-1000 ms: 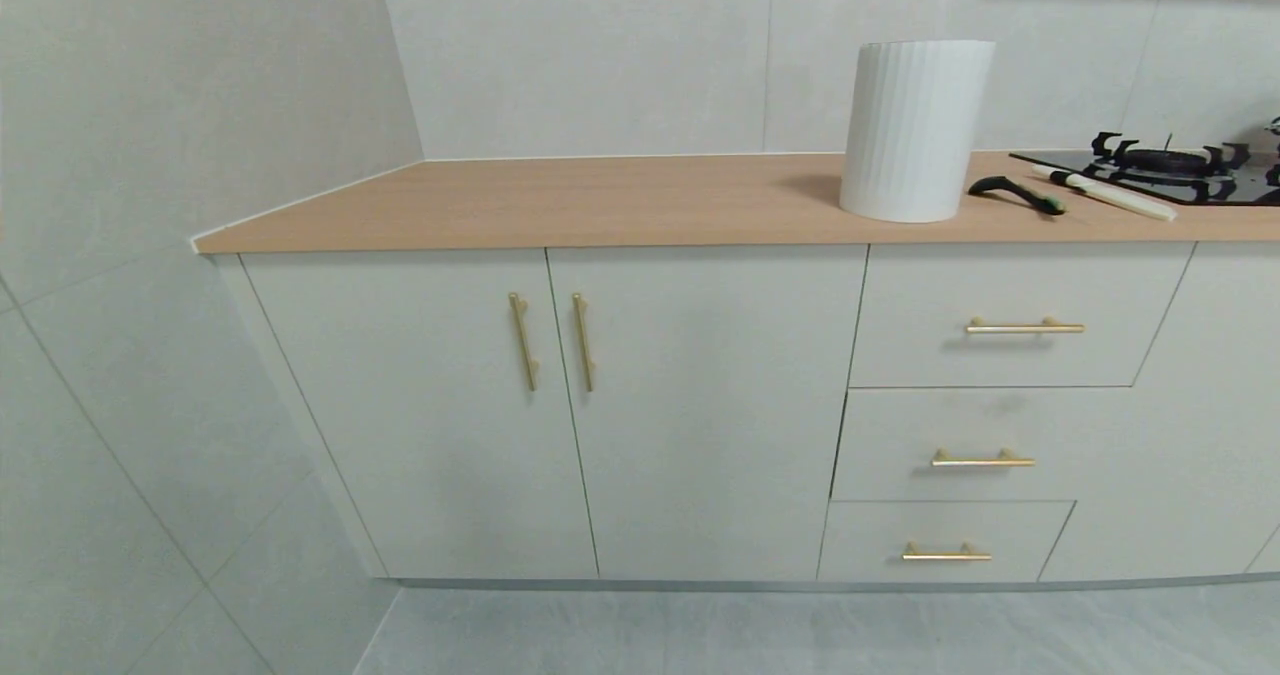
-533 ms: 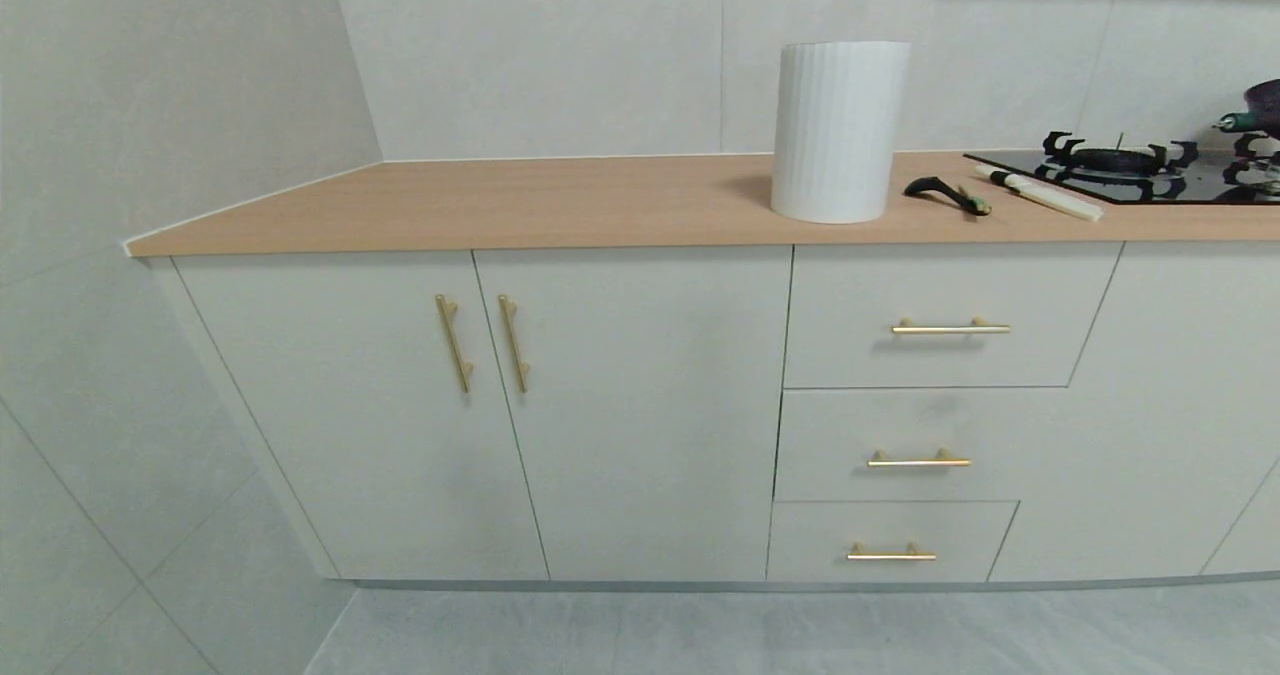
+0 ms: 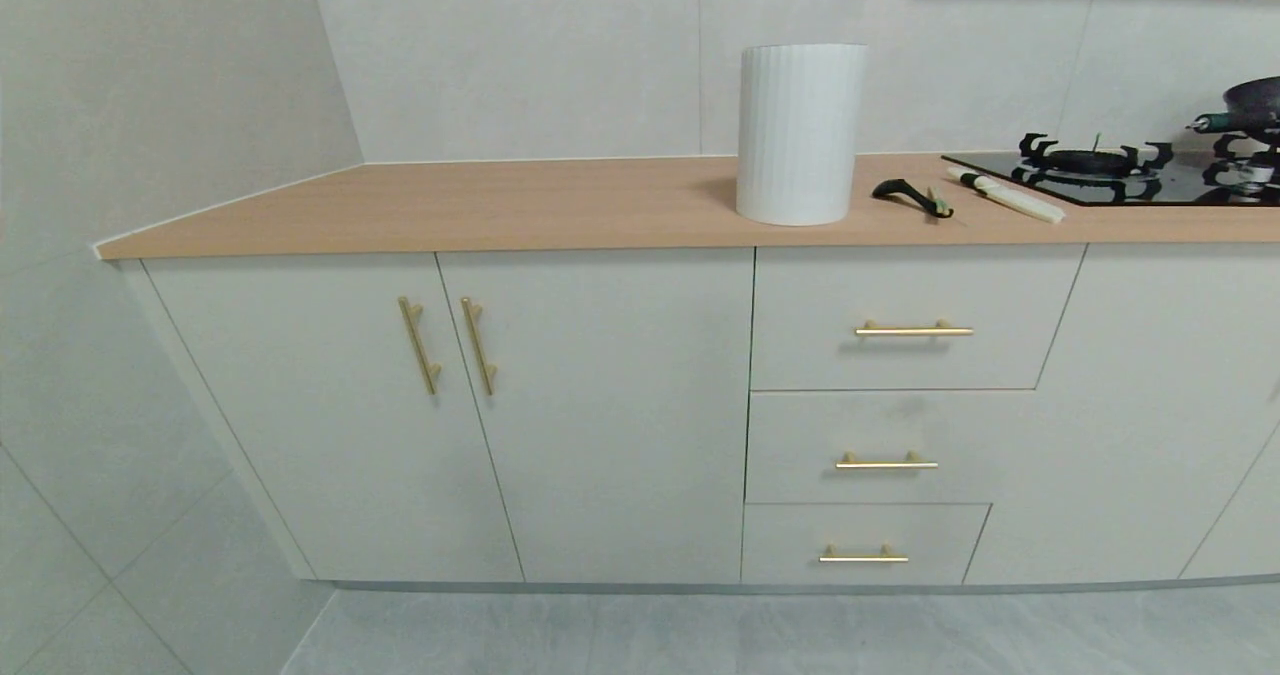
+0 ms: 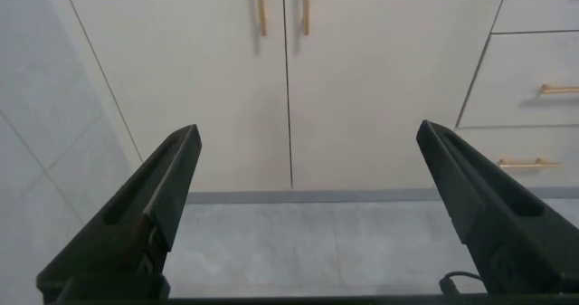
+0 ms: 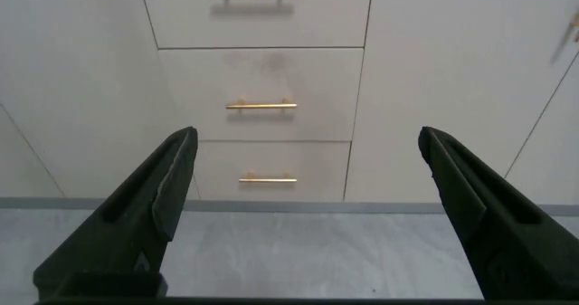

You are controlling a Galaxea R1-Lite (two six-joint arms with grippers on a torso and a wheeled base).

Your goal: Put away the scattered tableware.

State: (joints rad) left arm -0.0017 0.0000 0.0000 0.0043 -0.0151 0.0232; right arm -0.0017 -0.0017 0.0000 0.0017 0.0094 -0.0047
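Both arms are low in front of the cabinets. The left end effector (image 4: 308,138) hangs with its two dark fingers (image 4: 163,196) spread wide apart and nothing between them, facing the pair of cabinet doors (image 4: 217,88) with their gold upright handles (image 4: 261,6), the grey floor (image 4: 298,242) below. The right end effector (image 5: 308,138) is just as wide open and also empty, pointed at the stack of drawers (image 5: 262,79); the middle drawer's gold handle (image 5: 261,106) sits straight ahead between its fingers.

Up on the wooden worktop (image 3: 450,205), a tall white ribbed holder (image 3: 800,135) stands upright, roughly above the seam between the doors and the drawers. Just beside it, on the robot's right, lies a black-handled utensil (image 3: 905,193), flat on the wood and apart from the holder. A little further right is a long cream utensil (image 3: 1008,198), lying at an angle along the near corner of the black gas hob (image 3: 1130,173); whether it rests on the glass or only beside it, I can't tell. A dark pan (image 3: 1250,100) sits on the far burner at the edge of the head view.

All three drawers and both doors are closed.
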